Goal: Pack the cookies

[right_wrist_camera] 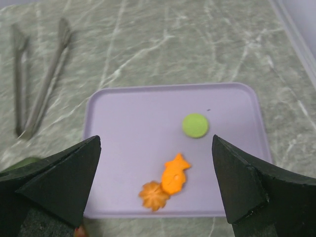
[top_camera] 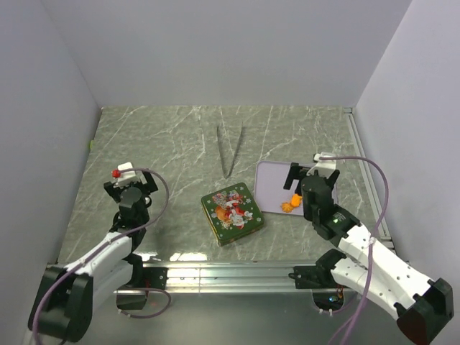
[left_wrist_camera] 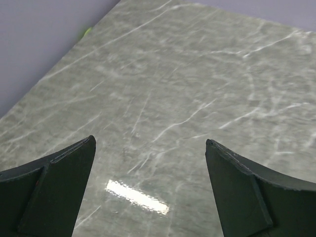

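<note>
Above the tray [right_wrist_camera: 128,113], the right gripper [right_wrist_camera: 156,143] is hovering jaws-spread, framing the cookies [right_wrist_camera: 165,185], apparently for pickup; the left gripper [left_wrist_camera: 150,143] is idling likewise.

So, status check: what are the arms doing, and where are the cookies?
Left jaws open over the table. Right jaws open above the tray. Two orange cookies on it, not gripped. Tin shut; green disc nearby, apart.

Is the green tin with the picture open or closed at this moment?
Closed. The tin lies flat with its printed lid on top; the top view shows nothing of its inside.
</note>
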{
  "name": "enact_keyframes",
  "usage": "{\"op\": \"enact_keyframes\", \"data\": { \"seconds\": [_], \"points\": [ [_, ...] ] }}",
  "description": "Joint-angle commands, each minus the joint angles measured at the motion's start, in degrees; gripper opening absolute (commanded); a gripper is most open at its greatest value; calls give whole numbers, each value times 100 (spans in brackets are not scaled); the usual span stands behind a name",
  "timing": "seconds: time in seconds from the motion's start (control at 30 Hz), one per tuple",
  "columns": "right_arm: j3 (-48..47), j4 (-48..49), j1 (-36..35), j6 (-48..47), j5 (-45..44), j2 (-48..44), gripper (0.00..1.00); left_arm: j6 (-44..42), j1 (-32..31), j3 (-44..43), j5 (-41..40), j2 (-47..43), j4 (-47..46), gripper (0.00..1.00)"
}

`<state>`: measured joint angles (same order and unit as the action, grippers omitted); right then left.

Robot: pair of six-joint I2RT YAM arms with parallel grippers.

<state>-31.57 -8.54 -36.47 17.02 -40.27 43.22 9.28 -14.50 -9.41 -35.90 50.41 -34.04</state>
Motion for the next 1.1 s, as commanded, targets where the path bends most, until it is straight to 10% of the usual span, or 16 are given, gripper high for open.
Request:
{"op": "enact_keyframes", "data": {
  "seconds": [0.0,0.6,1.07],
  "points": [
    [72,694,638,-127,615,37,100,267,333,115,539,450,-1391,99],
    [582,1372,1450,-507,1179,494,100,84,1257,-280,2111,3439,-4136,99],
    [819,1978,1467,-531,1277,731,100,65,1327,-448,2439,3326,-3601,100]
  ]
}}
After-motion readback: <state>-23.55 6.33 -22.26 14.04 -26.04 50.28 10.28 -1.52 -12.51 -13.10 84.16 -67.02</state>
